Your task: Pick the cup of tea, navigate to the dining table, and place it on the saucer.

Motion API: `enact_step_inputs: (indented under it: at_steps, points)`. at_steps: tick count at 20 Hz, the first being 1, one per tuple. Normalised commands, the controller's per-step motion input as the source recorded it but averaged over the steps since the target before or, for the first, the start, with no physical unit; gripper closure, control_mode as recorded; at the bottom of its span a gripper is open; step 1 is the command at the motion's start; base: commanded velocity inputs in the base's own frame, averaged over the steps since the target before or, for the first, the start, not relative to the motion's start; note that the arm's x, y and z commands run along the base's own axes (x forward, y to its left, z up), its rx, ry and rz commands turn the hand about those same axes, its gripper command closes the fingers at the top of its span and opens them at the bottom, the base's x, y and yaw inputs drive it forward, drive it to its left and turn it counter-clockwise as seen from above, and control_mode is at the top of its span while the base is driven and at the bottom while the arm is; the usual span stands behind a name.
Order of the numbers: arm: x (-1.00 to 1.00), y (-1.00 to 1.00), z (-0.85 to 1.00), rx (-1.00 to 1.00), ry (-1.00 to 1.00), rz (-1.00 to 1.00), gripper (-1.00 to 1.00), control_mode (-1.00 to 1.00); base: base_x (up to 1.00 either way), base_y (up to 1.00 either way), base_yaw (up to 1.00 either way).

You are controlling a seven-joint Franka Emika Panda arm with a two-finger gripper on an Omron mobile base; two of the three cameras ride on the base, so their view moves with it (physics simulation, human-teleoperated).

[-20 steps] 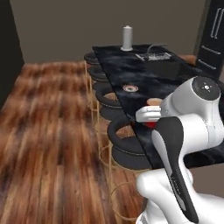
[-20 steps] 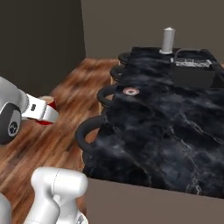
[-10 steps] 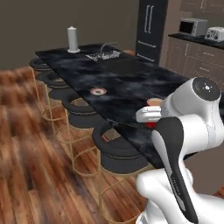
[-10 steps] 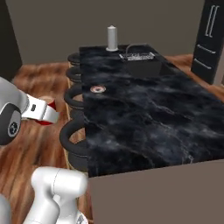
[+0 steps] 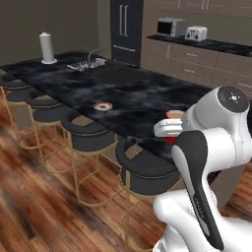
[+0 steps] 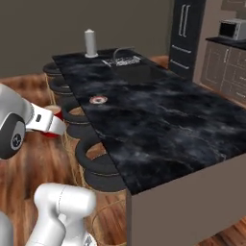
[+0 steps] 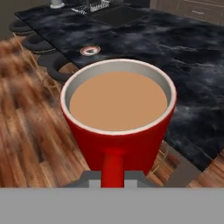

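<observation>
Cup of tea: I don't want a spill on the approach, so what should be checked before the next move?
1. Gripper shut on the cup of tea, at its handle: ok.
2. Cup upright, tea level below the rim: ok.
3. Saucer in sight on the dining table near the stool-side edge: ok.
4. Saucer bare, nothing resting on it: ok.
5. Cup already over the tabletop: not ok; in the right base view it hangs over the floor, left of the stools.
6. Height of the cup's bottom above the table edge: cannot tell.
</observation>
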Motion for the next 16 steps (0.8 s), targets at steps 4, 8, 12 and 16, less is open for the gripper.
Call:
enact_step_inputs:
  at_steps: [4, 8, 12, 16]
  points:
    - [0.00, 0.00, 0.00, 0.00, 0.00, 0.00, 1.00, 1.00, 0.08, 1.00, -0.41]
    - [0.00, 0.00, 0.00, 0.00, 0.00, 0.00, 1.00, 1.00, 0.00, 1.00, -0.41]
    - [0.00, 0.00, 0.00, 0.00, 0.00, 0.00, 1.00, 1.00, 0.46, 1.00, -0.42]
    - [0.00, 0.00, 0.00, 0.00, 0.00, 0.00, 1.00, 1.00, 0.73, 1.00, -0.41]
